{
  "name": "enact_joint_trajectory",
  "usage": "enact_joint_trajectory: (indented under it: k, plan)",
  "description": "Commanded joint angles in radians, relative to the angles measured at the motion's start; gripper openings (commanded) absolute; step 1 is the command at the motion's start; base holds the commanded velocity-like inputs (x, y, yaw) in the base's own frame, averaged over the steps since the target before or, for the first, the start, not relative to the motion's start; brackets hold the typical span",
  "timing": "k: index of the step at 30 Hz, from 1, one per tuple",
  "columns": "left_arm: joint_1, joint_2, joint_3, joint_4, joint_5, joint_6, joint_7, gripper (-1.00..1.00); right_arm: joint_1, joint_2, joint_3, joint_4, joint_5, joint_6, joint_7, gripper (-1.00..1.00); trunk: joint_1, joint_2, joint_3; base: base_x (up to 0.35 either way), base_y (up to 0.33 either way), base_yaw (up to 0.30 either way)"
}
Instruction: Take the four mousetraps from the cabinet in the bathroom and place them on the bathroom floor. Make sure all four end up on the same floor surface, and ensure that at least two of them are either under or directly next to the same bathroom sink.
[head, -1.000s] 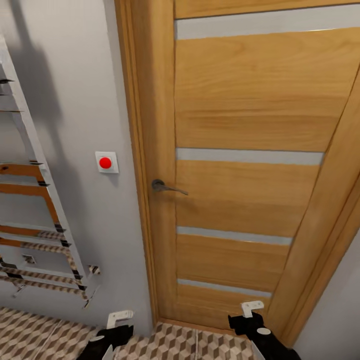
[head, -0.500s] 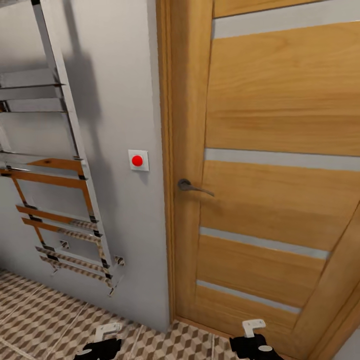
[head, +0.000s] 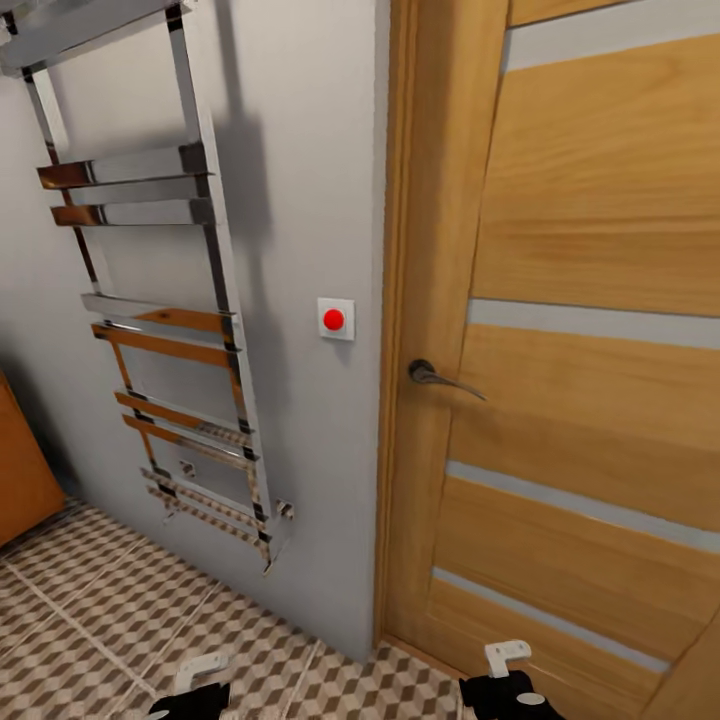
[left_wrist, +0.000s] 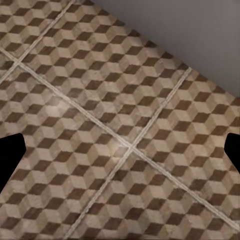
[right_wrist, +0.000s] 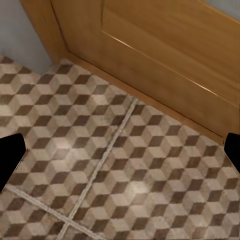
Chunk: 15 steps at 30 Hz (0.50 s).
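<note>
- We face a grey wall and a wooden door that takes up the right half of the head view; its lever handle sits mid-frame.
- A red button on a white plate hangs on the wall just beside the door frame.
- A chrome towel rail climbs the wall at the upper left; its bars mirror the wood tones and the floor pattern.
- An orange-brown wooden edge cuts in at the lower left of the head view. We judge it may be the cabinet, but too little of it shows to be sure.
- The floor is cube-patterned tile with pale grout, running along the bottom of the head view and under both wrist cameras.
- Our left gripper and right gripper sit low at the bottom edge, tucked near the body, which we take as a travelling pose, not a reach.
- In each wrist view the dark fingertips sit at opposite edges of the frame with bare tile between, so both claws are spread apart and hold nothing.
- No mousetrap is in sight; we judge they are in the cabinet, so the fetching has not begun.
- The sink is somewhere outside these pictures.
</note>
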<state>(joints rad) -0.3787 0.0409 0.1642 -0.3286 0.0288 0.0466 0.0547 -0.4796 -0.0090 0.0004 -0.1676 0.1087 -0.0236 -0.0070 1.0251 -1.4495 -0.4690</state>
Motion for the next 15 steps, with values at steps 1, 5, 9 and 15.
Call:
enact_joint_trajectory:
  k: [1,5,9,15]
  plan:
    - [0.000,0.000,0.001,-0.001,0.003,0.005,0.002,1.00,-0.001,0.000,0.000,0.001,0.010,-0.002,-0.001,1.00,0.000,-0.001,-0.001,0.000,0.000,0.300]
    - [0.000,0.002,0.003,-0.001,0.003,0.003,0.003,1.00,-0.001,0.000,0.000,0.000,0.010,-0.002,-0.001,1.00,0.000,-0.001,-0.001,0.000,0.000,0.300]
    - [0.000,0.005,0.004,-0.001,0.003,0.002,0.003,1.00,-0.001,0.000,0.000,0.001,0.010,-0.002,-0.001,1.00,0.000,-0.001,-0.001,0.000,0.000,0.300]
    - [0.000,0.006,0.003,-0.001,0.003,0.001,0.004,1.00,-0.001,0.000,0.000,0.002,0.010,-0.002,0.000,1.00,0.000,-0.001,-0.001,0.000,0.000,0.300]
